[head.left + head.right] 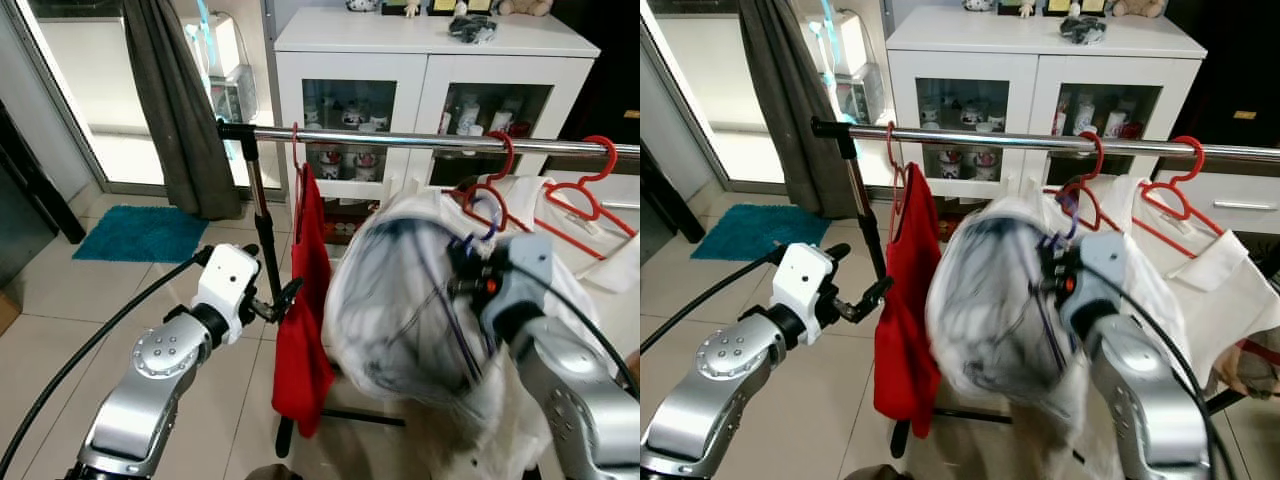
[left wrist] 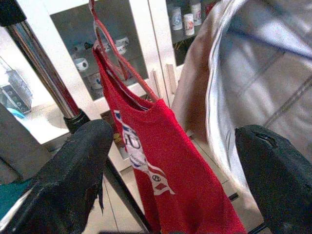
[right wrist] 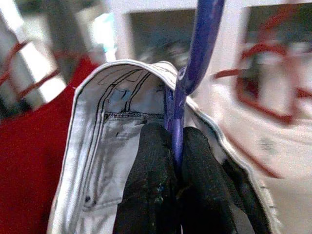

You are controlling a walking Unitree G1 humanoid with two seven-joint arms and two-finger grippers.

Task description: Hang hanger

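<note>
The purple hanger [image 3: 187, 73] is sitting just below the metal rail [image 1: 420, 140], near the rail's middle, with a white garment [image 1: 410, 290] draped on it and blurred. The right gripper [image 3: 176, 161] is pinching the hanger's stem, its two black fingers [image 3: 151, 165] pressing together on either side of the purple plastic. The hanger's hook is rising in front of the white cabinet [image 1: 420, 60] and is not resting over the rail in these views.

Toward the rail's right end, two red hangers [image 1: 490, 190] are hanging from the bar, and a pale shirt [image 1: 590, 250] is hanging on one of them. Near the rail's left end, a red shirt [image 1: 305, 320] is hanging on its own red hanger, just beside the stand's upright pole [image 1: 262, 230].

The left gripper [image 1: 285, 297] is reaching toward the lower part of that pole, next to the red shirt, with its fingers [image 2: 73, 170] spread wide and holding nothing.

Behind the rail, the cabinet's glass doors are showing cups and jars. A grey curtain [image 1: 180, 110] is hanging at the left, and a teal mat [image 1: 140, 232] is lying on the tiled floor [image 1: 60, 300].
</note>
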